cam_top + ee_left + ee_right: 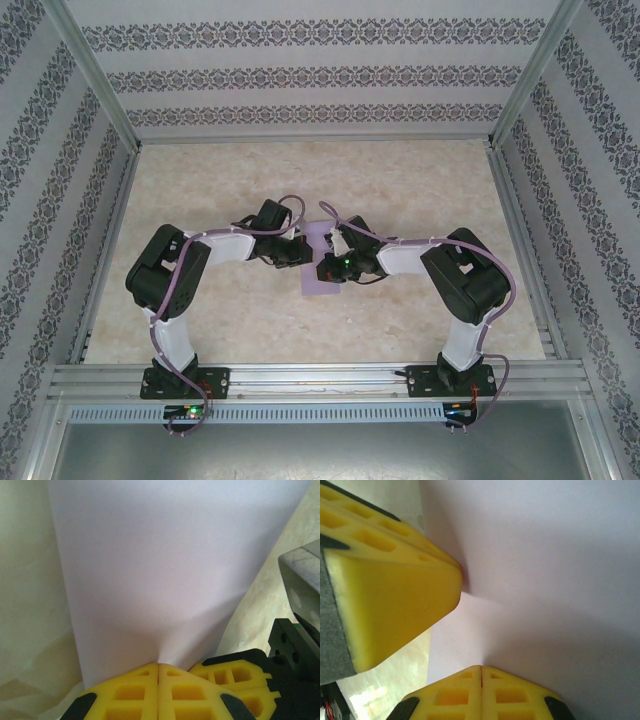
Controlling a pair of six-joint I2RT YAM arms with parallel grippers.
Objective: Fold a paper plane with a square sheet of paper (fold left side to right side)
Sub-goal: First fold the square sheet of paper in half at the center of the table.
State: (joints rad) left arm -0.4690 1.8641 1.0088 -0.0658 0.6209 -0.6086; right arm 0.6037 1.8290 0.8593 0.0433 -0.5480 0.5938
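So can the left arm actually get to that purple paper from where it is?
Probably yes, it looks already there: the left gripper is closed on the edge of the sheet of paper, apparently pinching it, with nothing between. The right gripper sits close alongside, also closed on the sheet.

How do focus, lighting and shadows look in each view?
Top external: evenly lit, sharp, the sheet of paper partly hidden by both arms. Left wrist: soft focus, paper pale, faint shadow at the left gripper. Right wrist: close fingers blurred, darker shadow on the paper.
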